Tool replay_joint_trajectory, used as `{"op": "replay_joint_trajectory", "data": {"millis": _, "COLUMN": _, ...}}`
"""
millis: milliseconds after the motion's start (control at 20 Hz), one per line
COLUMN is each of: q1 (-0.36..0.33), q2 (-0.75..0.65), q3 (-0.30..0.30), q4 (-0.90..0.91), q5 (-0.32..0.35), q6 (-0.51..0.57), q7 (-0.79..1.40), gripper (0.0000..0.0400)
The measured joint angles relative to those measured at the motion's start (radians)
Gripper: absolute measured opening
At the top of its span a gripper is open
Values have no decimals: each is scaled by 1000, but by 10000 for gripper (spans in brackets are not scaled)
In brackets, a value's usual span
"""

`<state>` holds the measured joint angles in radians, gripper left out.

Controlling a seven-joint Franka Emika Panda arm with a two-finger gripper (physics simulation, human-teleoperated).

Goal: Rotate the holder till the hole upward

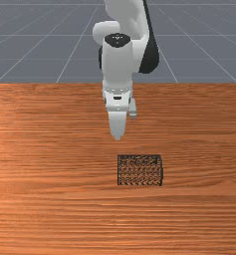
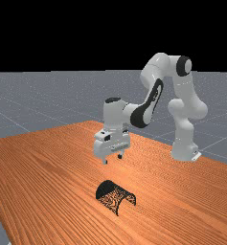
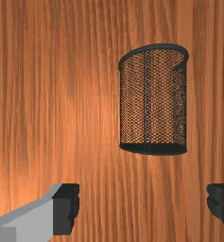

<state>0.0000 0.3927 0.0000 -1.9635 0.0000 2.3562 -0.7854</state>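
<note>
centring advised: gripper [image 2: 112,159], wide open and empty, should straddle the side-lying holder [image 3: 152,104], then squeeze gently.

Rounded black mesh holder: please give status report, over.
White-grey gripper open, empty. Holder on its side on orange-brown wooden table, hole not upward. Nothing seen in the way.

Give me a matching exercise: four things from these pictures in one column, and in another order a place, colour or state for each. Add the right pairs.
1. Table
2. Holder
3. Hand
4. Arm's base

A. Black mesh, lying on its side
B. Standing at the far view's right
C. Orange-brown with wood grain
D. Open, in the air

Right pairs: 1-C, 2-A, 3-D, 4-B
</note>
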Motion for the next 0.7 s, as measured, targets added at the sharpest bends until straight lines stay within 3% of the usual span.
{"op": "replay_joint_trajectory", "data": {"millis": 50, "q1": 0, "q2": 0, "q3": 0, "q4": 0, "q5": 0, "q6": 0, "q7": 0, "gripper": 243}}
{"op": "replay_joint_trajectory", "data": {"millis": 100, "q1": 0, "q2": 0, "q3": 0, "q4": 0, "q5": 0, "q6": 0, "q7": 0, "gripper": 148}}
{"op": "replay_joint_trajectory", "data": {"millis": 150, "q1": 0, "q2": 0, "q3": 0, "q4": 0, "q5": 0, "q6": 0, "q7": 0, "gripper": 90}}
{"op": "replay_joint_trajectory", "data": {"millis": 250, "q1": 0, "q2": 0, "q3": 0, "q4": 0, "q5": 0, "q6": 0, "q7": 0, "gripper": 33}}
{"op": "replay_joint_trajectory", "data": {"millis": 300, "q1": -39, "q2": 49, "q3": 40, "q4": 13, "q5": 71, "q6": 64, "q7": -72, "gripper": 177}}
{"op": "replay_joint_trajectory", "data": {"millis": 350, "q1": -40, "q2": 120, "q3": 41, "q4": 20, "q5": 60, "q6": 133, "q7": -64, "gripper": 265}}
{"op": "replay_joint_trajectory", "data": {"millis": 400, "q1": -53, "q2": 153, "q3": 45, "q4": 49, "q5": 60, "q6": 191, "q7": -68, "gripper": 400}}
{"op": "replay_joint_trajectory", "data": {"millis": 450, "q1": -5, "q2": 186, "q3": 11, "q4": 131, "q5": 12, "q6": 175, "q7": -14, "gripper": 384}}
{"op": "replay_joint_trajectory", "data": {"millis": 500, "q1": 12, "q2": 168, "q3": 0, "q4": 97, "q5": -4, "q6": 254, "q7": 3, "gripper": 374}}
{"op": "replay_joint_trajectory", "data": {"millis": 700, "q1": 38, "q2": 168, "q3": -3, "q4": 100, "q5": 3, "q6": 254, "q7": 58, "gripper": 397}}
